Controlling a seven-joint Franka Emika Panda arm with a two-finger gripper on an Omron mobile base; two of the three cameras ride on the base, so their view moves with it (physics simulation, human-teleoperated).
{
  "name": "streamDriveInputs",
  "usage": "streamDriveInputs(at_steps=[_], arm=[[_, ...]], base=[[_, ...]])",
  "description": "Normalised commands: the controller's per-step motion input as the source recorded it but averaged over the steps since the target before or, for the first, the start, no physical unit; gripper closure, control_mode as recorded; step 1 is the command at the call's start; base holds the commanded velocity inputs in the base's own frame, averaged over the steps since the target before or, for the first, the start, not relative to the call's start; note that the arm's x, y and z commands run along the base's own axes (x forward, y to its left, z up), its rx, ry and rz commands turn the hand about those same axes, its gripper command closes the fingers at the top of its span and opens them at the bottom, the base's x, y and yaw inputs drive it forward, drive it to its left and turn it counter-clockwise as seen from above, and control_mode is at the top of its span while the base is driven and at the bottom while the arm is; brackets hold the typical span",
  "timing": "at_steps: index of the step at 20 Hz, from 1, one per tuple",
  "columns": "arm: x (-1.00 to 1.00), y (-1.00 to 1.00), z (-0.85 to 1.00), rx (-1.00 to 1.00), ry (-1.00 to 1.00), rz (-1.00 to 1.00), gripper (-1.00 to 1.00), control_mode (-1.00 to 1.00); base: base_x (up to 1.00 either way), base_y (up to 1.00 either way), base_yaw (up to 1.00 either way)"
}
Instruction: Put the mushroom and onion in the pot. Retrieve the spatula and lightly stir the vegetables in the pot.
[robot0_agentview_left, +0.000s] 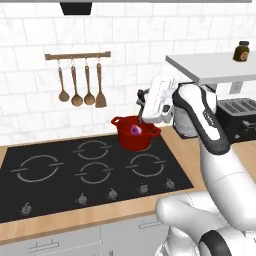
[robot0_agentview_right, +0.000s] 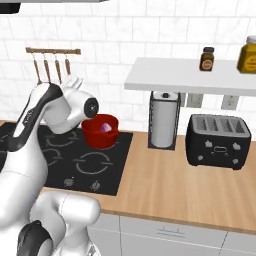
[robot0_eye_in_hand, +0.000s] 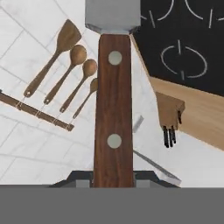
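Hand view has the end effector (robot0_eye_in_hand: 113, 178) clamped on a utensil (robot0_eye_in_hand: 113, 109) with a riveted wooden handle and a grey metal blade. It sits just above and in front of the pot (robot0_agentview_left: 134, 137), which holds the onion (robot0_agentview_left: 135, 130); I cannot make out a mushroom. Left of the pot, 1 wooden spatula (robot0_agentview_left: 100, 95) hangs on the wall rack (robot0_agentview_left: 77, 56) beside 3 spoons (robot0_agentview_left: 76, 92). I judge stirring is due: the next move calls for tipping the blade down inside the rim, gently.
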Motion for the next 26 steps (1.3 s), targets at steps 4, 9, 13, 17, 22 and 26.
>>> streamDriveInputs(at_steps=[4,9,13,17,22,26], arm=[[0.89,-0.02,0.00,0.31,0.03,-0.16,1.00,-1.00],[0.51,-0.15,-0.03,0.27,0.25,-0.27,1.00,-1.00],[0.00,-0.24,-0.03,0.28,0.27,-0.30,1.00,-1.00],[0.33,-0.28,0.00,0.13,0.18,-0.30,1.00,-1.00],[0.62,-0.43,-0.01,0.05,0.15,-0.27,1.00,-1.00],[0.07,-0.14,-0.30,0.10,0.12,-0.15,1.00,-1.00]], base=[[0.00,0.00,0.00],[0.00,0.00,0.00],[0.00,0.00,0.00],[0.00,0.00,0.00],[0.00,0.00,0.00],[0.00,0.00,0.00]])
